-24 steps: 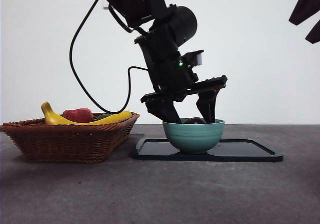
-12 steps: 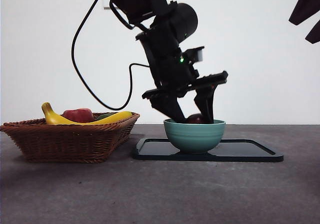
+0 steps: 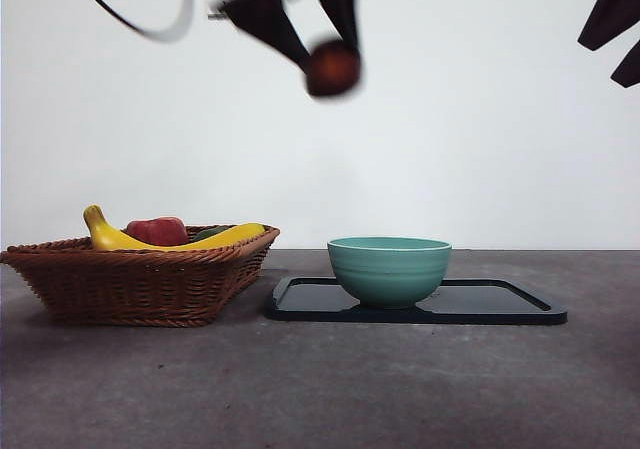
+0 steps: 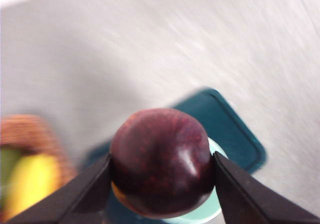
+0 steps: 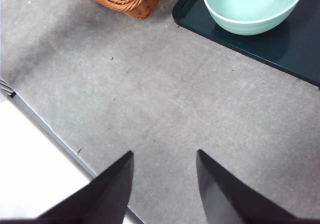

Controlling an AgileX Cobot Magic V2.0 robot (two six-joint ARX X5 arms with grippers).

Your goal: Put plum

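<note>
So the left gripper [image 4: 162,171] has its two black jaws clamped on either side of the plum [image 4: 161,163], and it's way up high: in the front view the plum [image 3: 333,66] is a blurry dark-red blob near the top of the frame, well above everything on the table. The blur makes it hard to read which way the arm is heading, so take my guess with some salt.

Down below, the teal bowl [image 3: 389,270] sits on the dark tray [image 3: 500,307], and from the right wrist view its inside [image 5: 252,7] looks empty. The wicker basket [image 3: 140,274] is just beside the tray, holding a banana [image 3: 115,237] and a red apple-like fruit [image 3: 155,231], plus something green I can't make out.

My read: this is the carry step, plum in the air between places and not yet set down anywhere. The task doesn't say where it goes. In the left wrist view the bowl is right under the fruit and the basket off to one side. Whichever it is, the next move needs the arm to line up over the target, come down low enough that the plum won't bounce or roll, then let go.

The right gripper [image 5: 162,184] is just waiting off to the side over bare table, jaws apart, holding nothing.
</note>
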